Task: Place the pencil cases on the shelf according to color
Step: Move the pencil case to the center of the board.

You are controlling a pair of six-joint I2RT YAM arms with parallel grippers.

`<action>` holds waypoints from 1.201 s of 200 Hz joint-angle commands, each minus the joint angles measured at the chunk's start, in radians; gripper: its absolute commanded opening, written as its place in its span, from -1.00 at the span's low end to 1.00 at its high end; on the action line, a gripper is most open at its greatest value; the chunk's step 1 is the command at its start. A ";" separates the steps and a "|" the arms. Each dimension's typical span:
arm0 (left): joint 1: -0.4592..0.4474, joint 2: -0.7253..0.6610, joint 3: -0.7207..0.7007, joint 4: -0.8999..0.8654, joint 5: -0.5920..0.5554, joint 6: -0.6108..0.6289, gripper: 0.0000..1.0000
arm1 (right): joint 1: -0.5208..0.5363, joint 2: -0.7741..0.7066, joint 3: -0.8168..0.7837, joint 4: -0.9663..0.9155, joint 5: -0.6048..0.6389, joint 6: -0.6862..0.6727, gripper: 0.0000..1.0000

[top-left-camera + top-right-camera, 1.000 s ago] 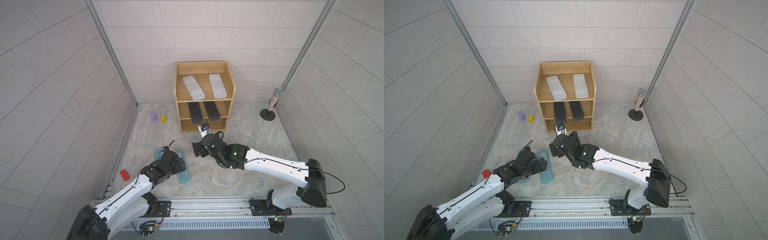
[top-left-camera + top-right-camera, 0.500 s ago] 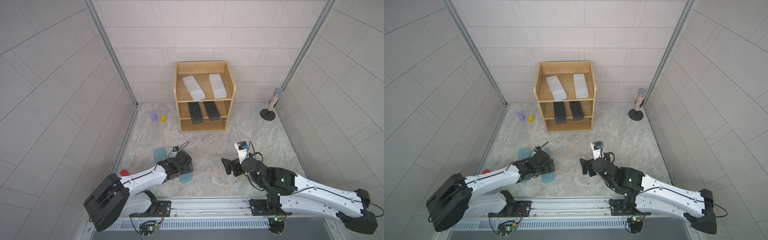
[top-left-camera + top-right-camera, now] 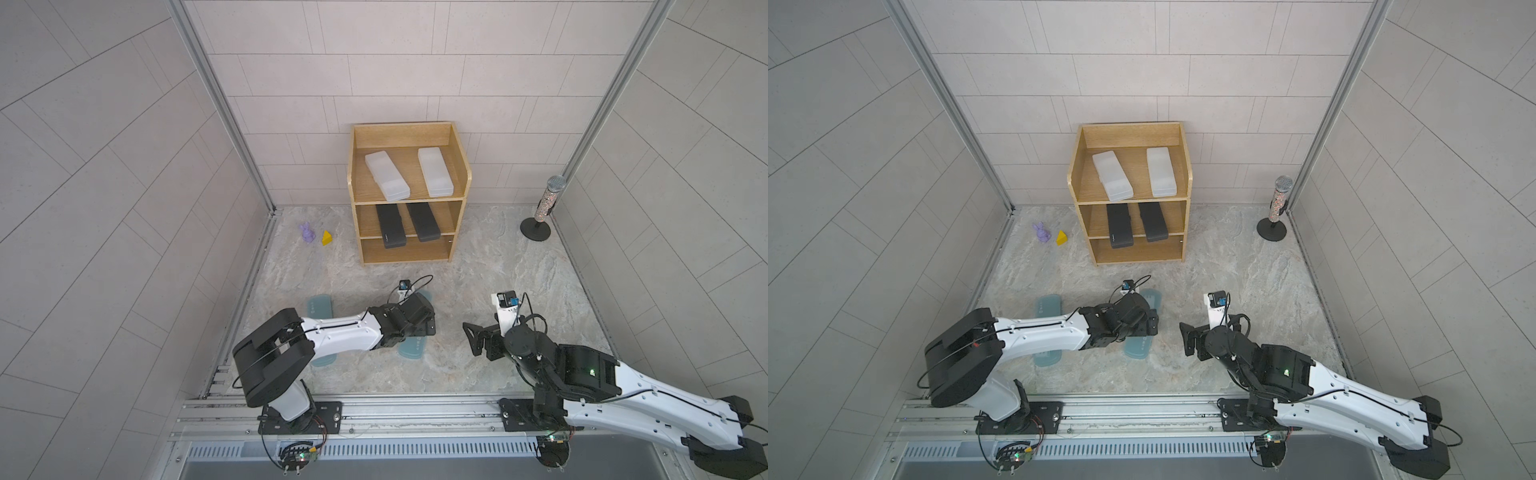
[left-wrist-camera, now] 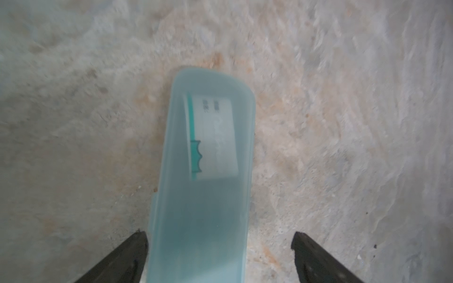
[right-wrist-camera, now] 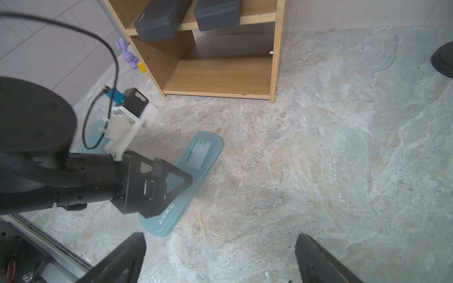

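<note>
The oak shelf stands at the back. Two white pencil cases lie on its top tier, two black ones on the middle tier. Its bottom tier holds nothing. A teal case lies flat on the floor. My left gripper is open and straddles it, one finger at its side, the other apart. A second teal case lies further left, partly under the left arm. My right gripper is open with nothing in it, low over bare floor to the right.
A purple bunny figure and a yellow wedge sit left of the shelf. A microphone on a round black stand is at the back right corner. Tiled walls close in three sides, and a metal rail runs along the front.
My right arm has drawn back from the shelf front to the near right. The left gripper has shifted right, and the teal case under it lies further right than before.
</note>
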 commanded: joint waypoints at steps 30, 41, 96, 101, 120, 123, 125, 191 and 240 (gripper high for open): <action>0.155 -0.356 -0.166 -0.324 -0.193 0.026 0.99 | 0.004 0.185 0.015 0.066 -0.007 0.014 1.00; 0.186 -0.438 -0.181 -0.455 -0.262 0.026 0.99 | 0.004 0.233 0.011 0.122 -0.027 0.000 1.00; 0.453 -0.666 -0.351 -0.610 -0.236 0.024 0.99 | -0.001 0.489 0.062 0.303 -0.115 -0.044 1.00; 0.492 -0.678 -0.377 -0.589 -0.195 0.031 0.99 | -0.002 0.507 0.067 0.314 -0.122 -0.050 1.00; 0.567 -0.730 -0.444 -0.537 -0.111 0.029 0.99 | -0.007 0.564 0.093 0.330 -0.142 -0.076 1.00; 0.571 -0.738 -0.448 -0.535 -0.106 0.027 0.99 | -0.009 0.570 0.098 0.330 -0.146 -0.080 0.99; 0.574 -0.742 -0.450 -0.535 -0.105 0.026 0.99 | -0.008 0.574 0.101 0.328 -0.149 -0.083 1.00; 0.614 -0.571 -0.473 -0.312 0.116 0.092 0.99 | -0.020 0.627 0.097 0.349 -0.187 -0.079 1.00; 0.577 -0.467 -0.455 -0.259 0.212 0.089 0.99 | -0.061 0.630 0.080 0.288 -0.150 0.047 1.00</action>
